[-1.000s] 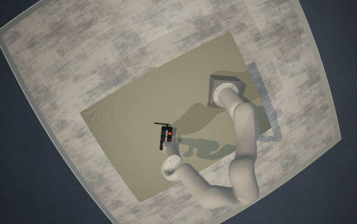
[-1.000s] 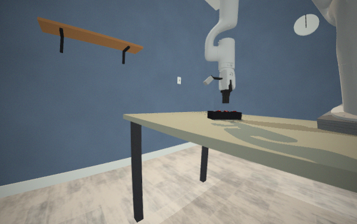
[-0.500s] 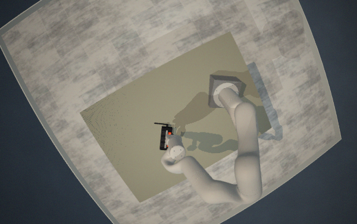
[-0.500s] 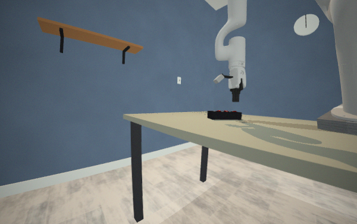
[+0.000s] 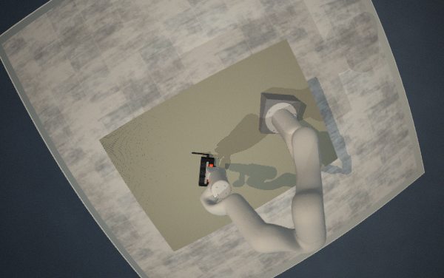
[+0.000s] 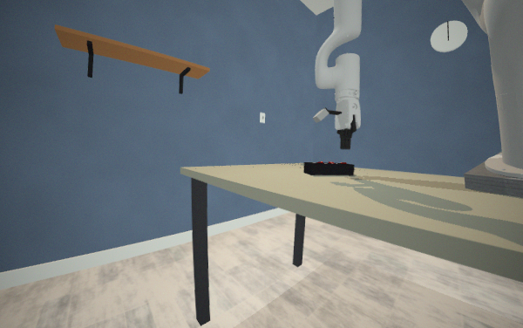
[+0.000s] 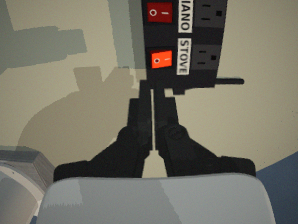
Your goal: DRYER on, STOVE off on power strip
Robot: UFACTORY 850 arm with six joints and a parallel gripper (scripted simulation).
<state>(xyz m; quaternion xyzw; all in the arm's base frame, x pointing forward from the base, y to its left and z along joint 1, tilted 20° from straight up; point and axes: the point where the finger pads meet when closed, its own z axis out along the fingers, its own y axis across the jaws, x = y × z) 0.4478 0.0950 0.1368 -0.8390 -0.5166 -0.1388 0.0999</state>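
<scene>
The black power strip point(image 5: 203, 171) point(image 6: 328, 168) point(image 7: 209, 30) lies flat on the tan table point(image 5: 148, 122) point(image 6: 270, 179), right way up. My gripper point(image 6: 345, 145) point(image 7: 152, 95) is shut and empty. It hangs a short way above the strip, at the STOVE end, with its tips just off that end in the wrist view. In the overhead view the wrist hides the fingers.
A short black cord stub point(image 5: 200, 152) point(image 7: 229, 82) sticks out at the strip's STOVE end. The arm's base point(image 5: 281, 111) point(image 6: 492, 179) stands at the table's right end. A wooden shelf point(image 6: 131, 53) hangs on the wall.
</scene>
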